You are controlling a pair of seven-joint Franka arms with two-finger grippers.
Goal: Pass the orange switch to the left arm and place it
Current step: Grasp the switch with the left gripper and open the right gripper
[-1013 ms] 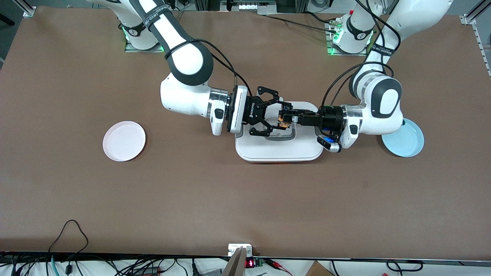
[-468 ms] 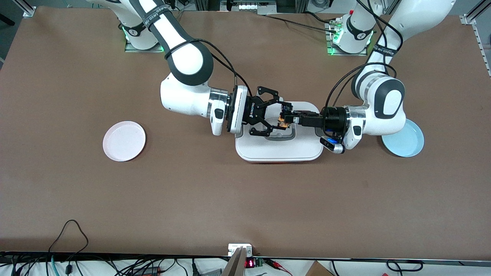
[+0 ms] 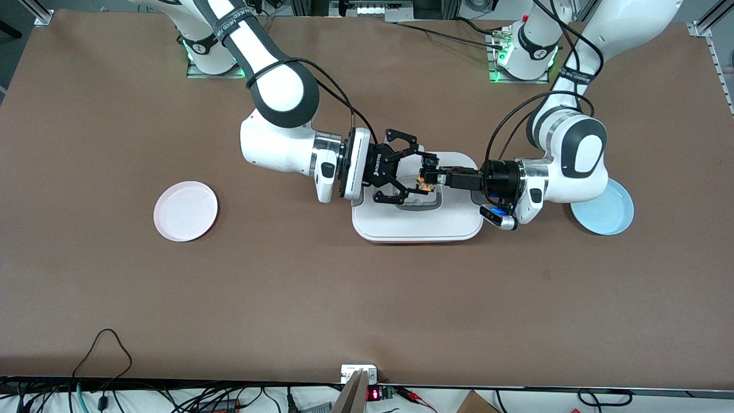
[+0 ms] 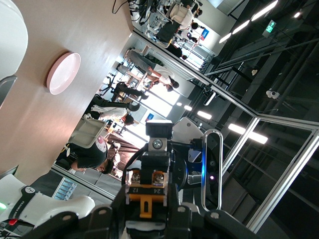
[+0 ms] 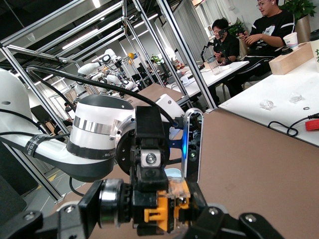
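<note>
**Both pincers meet on the orange switch above the box**

The pale pink round plate (image 3: 185, 210) lies on the brown table (image 3: 114, 287), toward the right arm's end. The right pincer (image 3: 416, 175) of the white right arm (image 3: 281, 137) hovers over the large white lidded box (image 3: 417, 221). Its black fingers are closed on the small black switch with an orange middle band (image 3: 423, 182). The switch is up in the air over the grey-outlined handle of the box, and the fingers hide most of it in the front view. In the wrist views it shows an orange tab and two brass parts.

The left pincer (image 3: 431, 176) of the white left arm (image 3: 573, 166) was open a second ago; now it is clamped on the same switch. The left arm partly covers the light blue round plate (image 3: 608, 215).
</note>
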